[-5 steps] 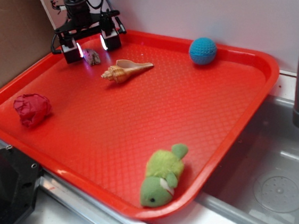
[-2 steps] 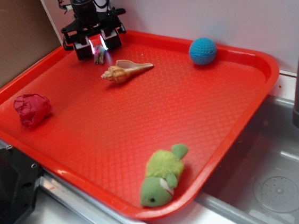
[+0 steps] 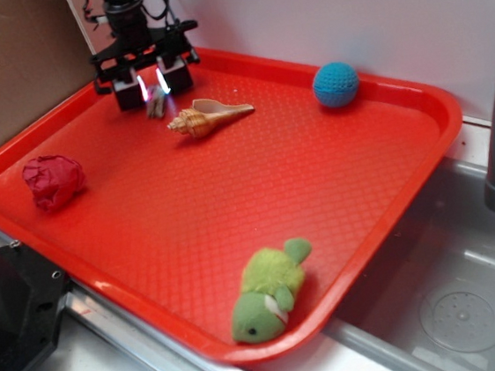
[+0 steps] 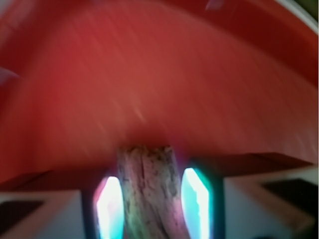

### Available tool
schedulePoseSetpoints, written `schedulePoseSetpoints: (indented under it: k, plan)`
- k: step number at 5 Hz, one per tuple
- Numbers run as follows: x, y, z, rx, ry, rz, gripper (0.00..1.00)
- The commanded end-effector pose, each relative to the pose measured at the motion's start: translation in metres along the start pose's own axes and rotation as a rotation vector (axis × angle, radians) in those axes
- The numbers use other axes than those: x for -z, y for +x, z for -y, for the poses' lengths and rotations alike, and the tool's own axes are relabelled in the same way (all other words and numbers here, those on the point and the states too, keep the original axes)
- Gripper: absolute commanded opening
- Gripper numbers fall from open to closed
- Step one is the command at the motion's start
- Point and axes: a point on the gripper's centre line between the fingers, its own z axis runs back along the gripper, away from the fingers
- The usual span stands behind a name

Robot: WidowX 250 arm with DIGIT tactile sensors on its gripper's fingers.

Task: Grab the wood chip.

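Just behind the seashell (image 3: 207, 115), the jaws have now closed on the wood chip (image 3: 156, 98), so grabbing looks nearly done.

Rough, fissured wood chip (image 4: 148, 191) (bark-like), glossy textured plastic tray (image 3: 231, 196), crocheted yarn ball (image 3: 335, 84), plush turtle (image 3: 267, 291)

Brown-grey wood chip (image 4: 148, 191), red tray (image 3: 317, 169), blue ball (image 3: 335, 84).
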Motion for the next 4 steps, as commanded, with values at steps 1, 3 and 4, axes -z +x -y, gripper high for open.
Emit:
schedulePoseSetpoints:
  k: [1,3,4]
  plan:
    - [-0.105,-0.039,-0.007,0.339,-0.173,0.079,0.00]
    - [-0.189,-0.093,0.010,0.753,-0.153,0.087,0.00]
    - [-0.203,-0.107,0.001,0.804,-0.124,0.167,0.00]
